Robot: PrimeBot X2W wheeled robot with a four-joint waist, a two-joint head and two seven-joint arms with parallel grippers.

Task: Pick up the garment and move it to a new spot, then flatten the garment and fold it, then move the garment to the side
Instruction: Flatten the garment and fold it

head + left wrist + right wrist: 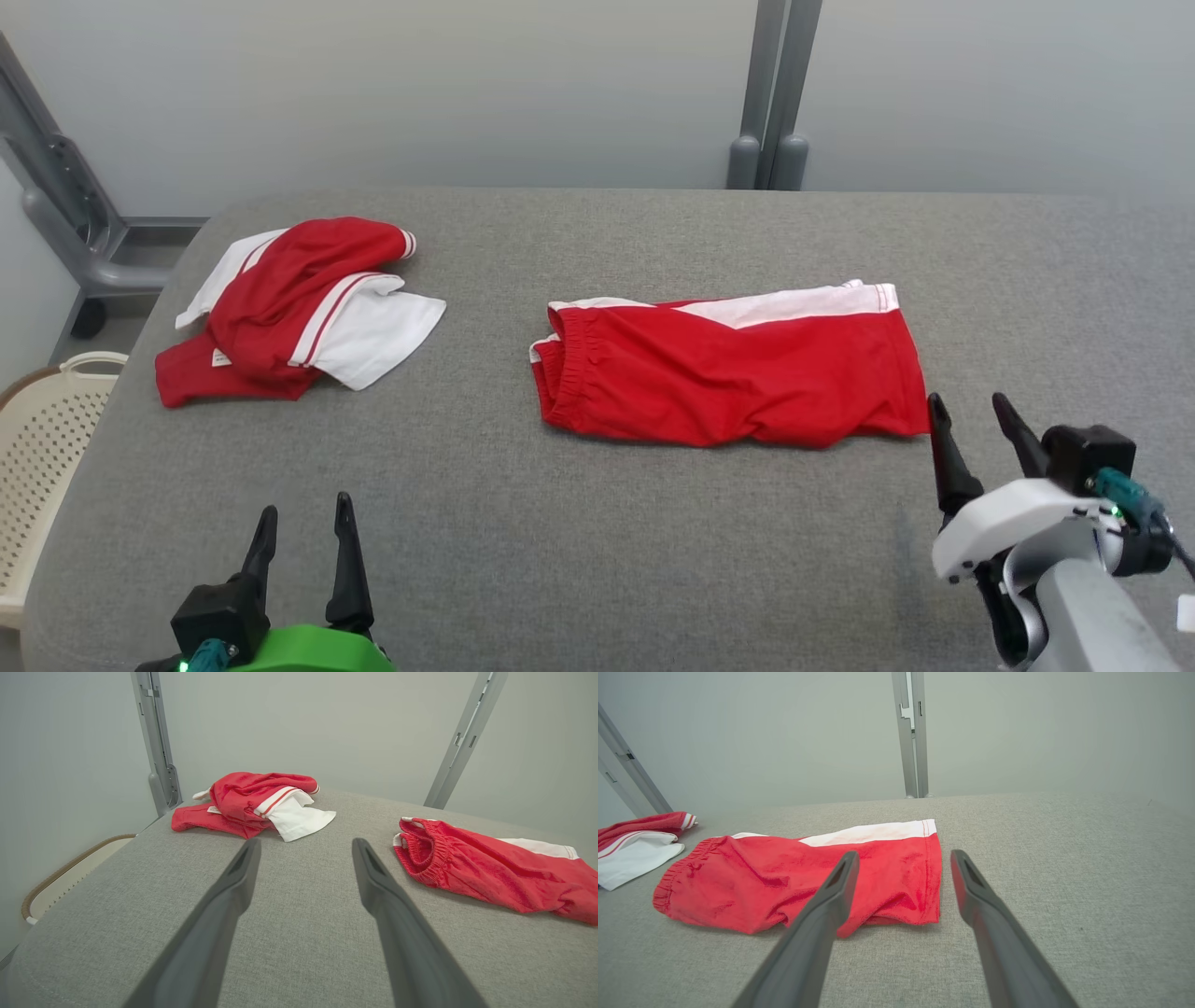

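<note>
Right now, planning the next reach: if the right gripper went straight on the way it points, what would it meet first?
Probably the leg hem of the red shorts: the right gripper points at that edge, with grey table beyond; depth is unclear.

Looks like a bare test lab: plain pale walls [467,84], grey metal frame posts [775,93] behind a grey cloth-covered surface [597,560], a perforated cream basket [37,439] beside it.
</note>
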